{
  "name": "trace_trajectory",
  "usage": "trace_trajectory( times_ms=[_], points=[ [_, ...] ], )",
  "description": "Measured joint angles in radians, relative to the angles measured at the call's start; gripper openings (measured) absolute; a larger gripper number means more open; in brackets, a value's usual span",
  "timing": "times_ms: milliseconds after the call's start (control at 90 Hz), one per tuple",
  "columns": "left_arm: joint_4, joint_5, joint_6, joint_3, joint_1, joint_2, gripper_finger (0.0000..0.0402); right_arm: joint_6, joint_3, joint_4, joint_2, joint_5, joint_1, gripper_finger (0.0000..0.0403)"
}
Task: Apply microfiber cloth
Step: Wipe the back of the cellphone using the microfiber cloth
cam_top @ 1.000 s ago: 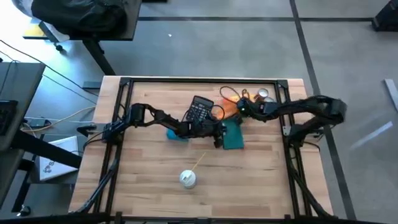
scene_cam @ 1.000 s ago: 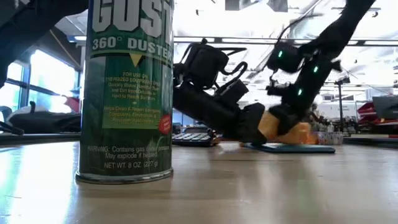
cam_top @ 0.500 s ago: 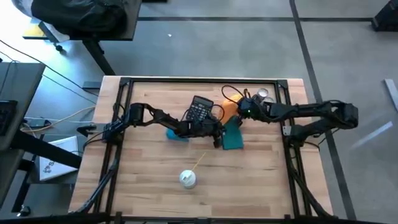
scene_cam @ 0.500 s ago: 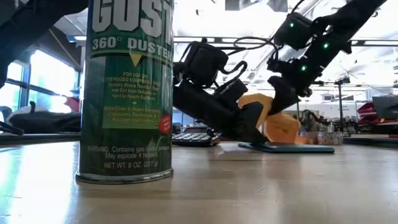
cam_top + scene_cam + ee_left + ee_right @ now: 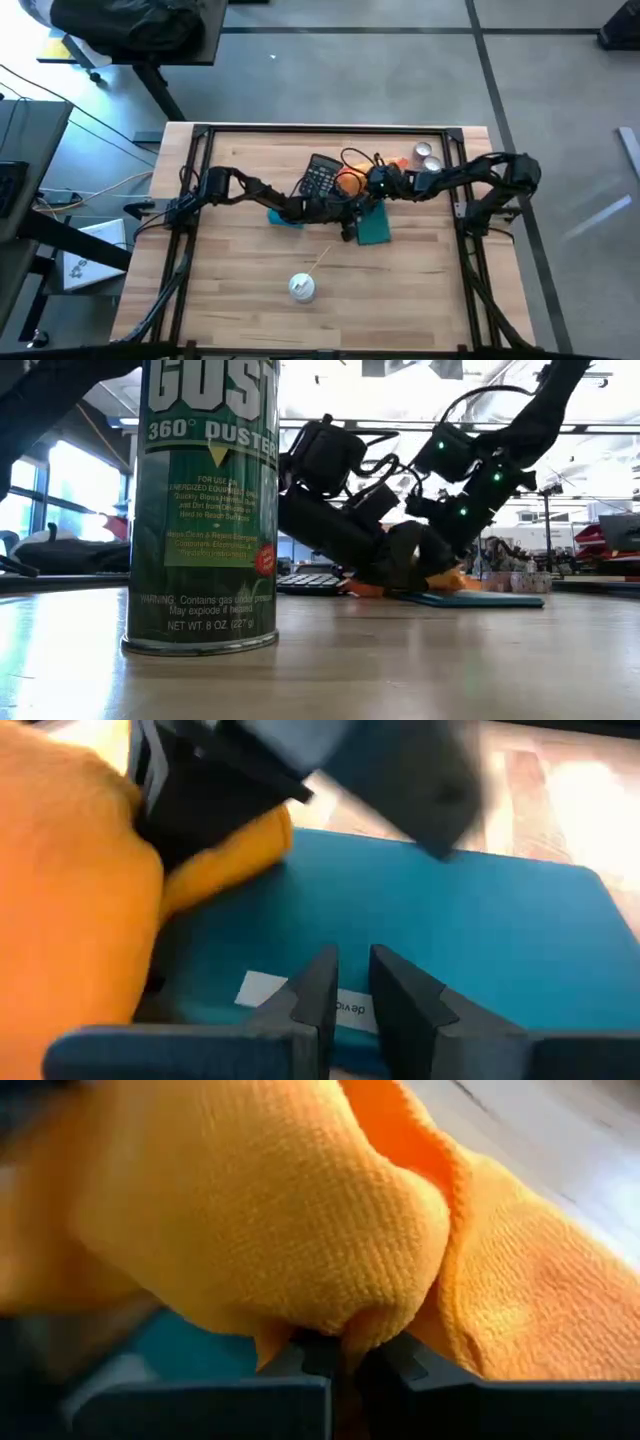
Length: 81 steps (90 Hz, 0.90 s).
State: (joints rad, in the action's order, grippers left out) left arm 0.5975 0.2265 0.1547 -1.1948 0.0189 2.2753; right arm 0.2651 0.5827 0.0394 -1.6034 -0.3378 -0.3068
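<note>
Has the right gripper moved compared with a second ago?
Yes. In the high view the right gripper, shut on the microfiber cloth, has shifted left, away from the small tins and toward the calculator.

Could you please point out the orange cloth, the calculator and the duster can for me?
Orange cloth (image 5: 250, 1210): right wrist view, on the bulging fold.
Calculator (image 5: 319, 176): high view, on its keypad.
Duster can (image 5: 203, 500): low view, on the green label.

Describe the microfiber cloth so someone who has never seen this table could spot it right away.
Start at the wooden table and find where the two dark arms meet near its middle. There the right gripper pinches the microfiber cloth, between the black calculator and the teal flat pad. It is the only soft, bright orange thing among hard dark and blue ones.
</note>
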Motion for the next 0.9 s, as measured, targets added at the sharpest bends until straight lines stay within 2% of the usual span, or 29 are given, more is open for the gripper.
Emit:
trace_trajectory(
  times_ms=[133,222,311,467,622,689,744,822,900],
  points=[
    [0.014,0.004,0.008,0.017,0.0,-0.002,0.0046,0.025,-0.003,-0.156,0.051,-0.123,-0.026,0.0],
    [0.035,0.011,0.02,0.03,0.0,-0.002,0.0046,0.022,-0.004,-0.142,0.082,-0.127,-0.027,0.0],
    [0.054,0.011,0.026,0.037,0.0,-0.002,0.0046,0.004,-0.003,-0.077,0.094,-0.078,-0.011,0.0],
    [0.065,0.012,0.027,0.038,0.0,-0.001,0.0046,-0.044,-0.003,0.073,0.055,0.085,0.048,0.0],
    [0.083,0.011,0.028,0.038,0.0,0.0,0.0046,-0.078,-0.002,0.151,-0.023,0.101,0.093,0.0],
    [0.082,0.011,0.027,0.038,0.0,0.0,0.0046,-0.081,0.002,0.129,-0.034,0.066,0.091,0.0],
    [0.081,0.01,0.028,0.038,0.0,0.001,0.0046,-0.066,0.005,0.07,-0.033,-0.004,0.082,0.0],
    [0.07,0.008,0.028,0.038,0.0,0.001,0.0046,-0.046,-0.004,-0.068,-0.005,-0.126,0.054,0.0],
    [0.063,0.01,0.028,0.037,-0.001,0.001,0.0046,-0.005,-0.003,-0.199,0.037,-0.201,0.037,0.0]
  ],
)
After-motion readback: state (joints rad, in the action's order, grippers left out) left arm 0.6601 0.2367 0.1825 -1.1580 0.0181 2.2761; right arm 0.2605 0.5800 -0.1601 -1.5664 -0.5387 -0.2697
